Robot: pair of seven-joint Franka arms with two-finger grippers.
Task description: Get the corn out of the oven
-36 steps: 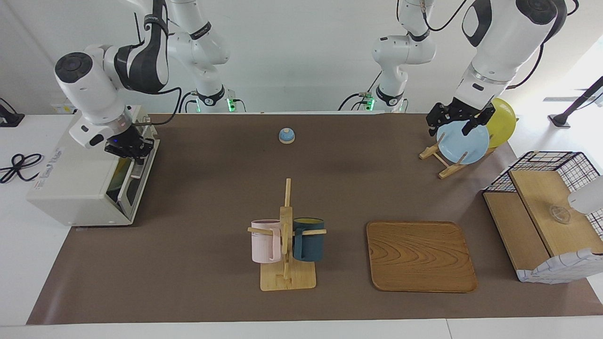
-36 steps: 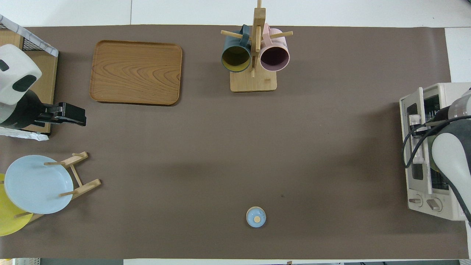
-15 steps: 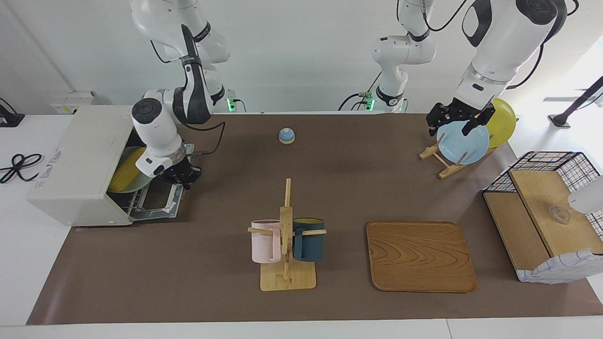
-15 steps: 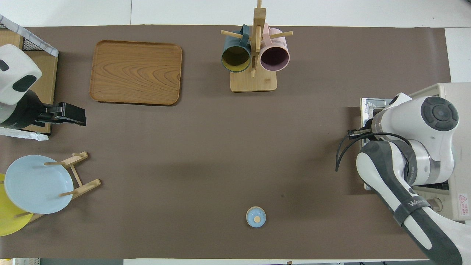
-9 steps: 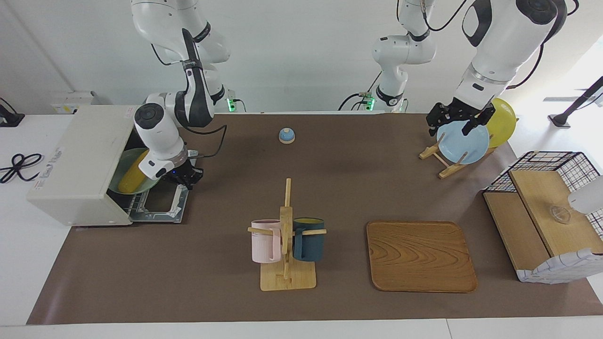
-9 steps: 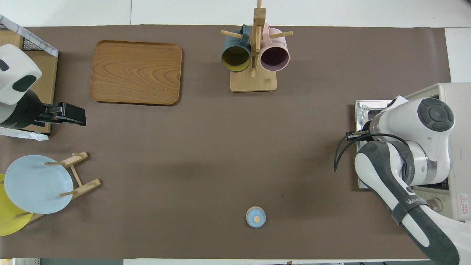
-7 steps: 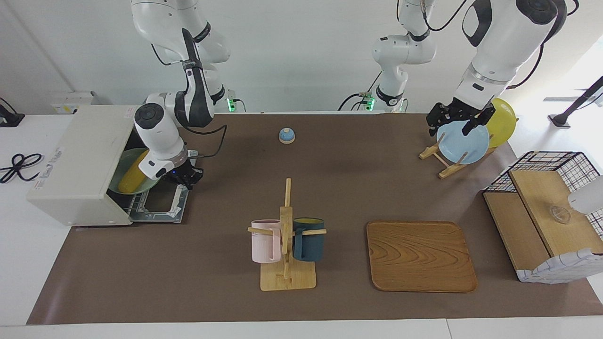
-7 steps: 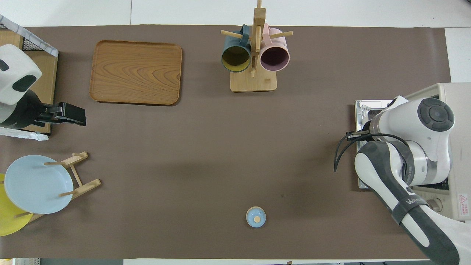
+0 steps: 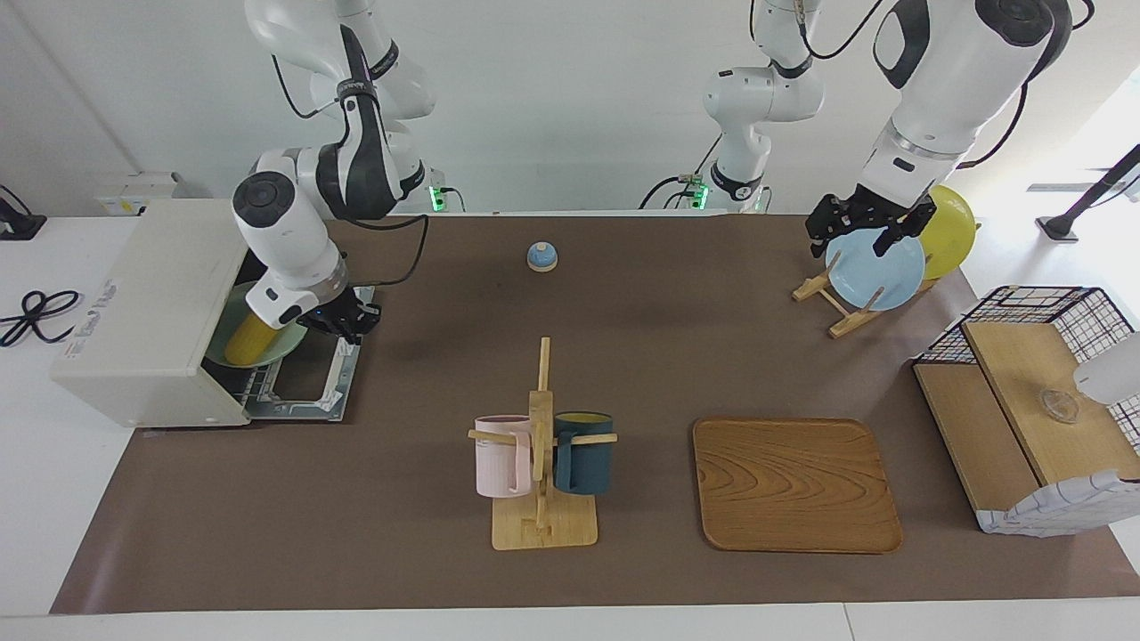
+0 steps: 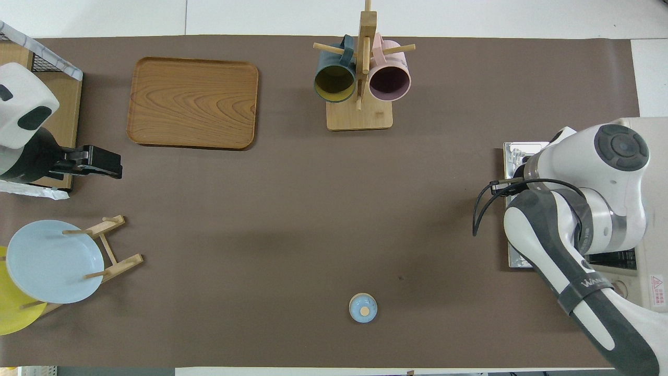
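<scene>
The off-white oven [image 9: 151, 294] stands at the right arm's end of the table with its glass door [image 9: 307, 392] folded down flat. Inside it the yellow corn [image 9: 249, 338] lies on a green plate [image 9: 287, 345] on the wire rack. My right gripper [image 9: 343, 322] hangs just over the outer end of the open door, away from the plate's rim, and holds nothing that I can see. In the overhead view the right arm covers the oven [image 10: 634, 128] mouth, so the corn is hidden there. My left gripper [image 9: 859, 233] waits open over the table between the blue plate [image 9: 877, 271] and the wooden tray.
A plate rack with the blue plate and a yellow plate [image 9: 948, 233] stands at the left arm's end. A mug tree [image 9: 541, 445], a wooden tray [image 9: 795, 485] and a wire basket [image 9: 1033, 409] lie farther from the robots. A small bell [image 9: 541, 256] sits near them.
The oven door has swung down from nearly closed to flat open, showing the corn. The right gripper has moved down and outward from the oven.
</scene>
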